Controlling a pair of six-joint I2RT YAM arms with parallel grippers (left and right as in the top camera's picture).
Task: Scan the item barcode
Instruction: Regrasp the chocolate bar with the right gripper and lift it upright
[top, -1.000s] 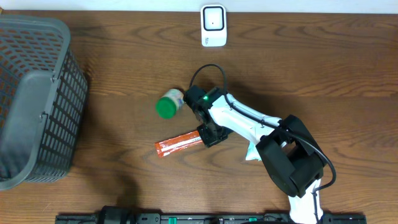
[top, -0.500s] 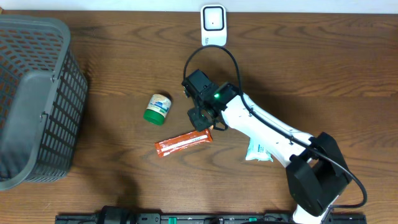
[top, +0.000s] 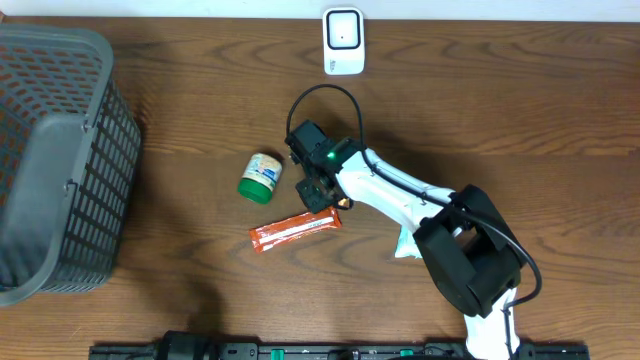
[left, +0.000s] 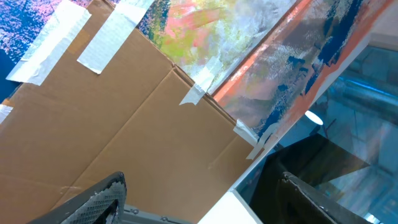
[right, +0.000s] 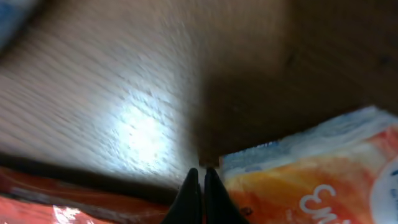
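Since nobody tagged which item was meant to get scanned, I went by what sat closest to the right gripper (top: 320, 195), and that was the orange packet (top: 290, 232), lying flat about mid-counter (top: 500, 100). Its long axis ran roughly parallel to the near edge, with the right end angled a bit toward the far edge. The gripper hung just over that right end, slightly on the far-edge side, so the bulk of the packet stretched away from it toward the left edge. The tips were pressed together with nothing pinched between them. The right wrist view was blurry, but it showed the closed tips with another, smaller orange packet just beside them, and I couldn't tell if they were touching. My read is that the gripper would have to spread and drop over the first packet's right end, across the short width, before anything could go to the scanner (top: 342, 40), which stood well apart at the far edge. A bottle (top: 259, 176) with a green lid lay on its side just left of the gripper, so it could honestly be the target instead. The right arm was clearly the nearer one. The left gripper (left: 205, 205) had its fingers spread and empty, and its camera saw cardboard (left: 124, 124), painted surfaces and part of the room, not the counter. A basket (top: 60, 60) sat at the left edge, and a pouch (top: 408, 245) peeked out from under the right arm.
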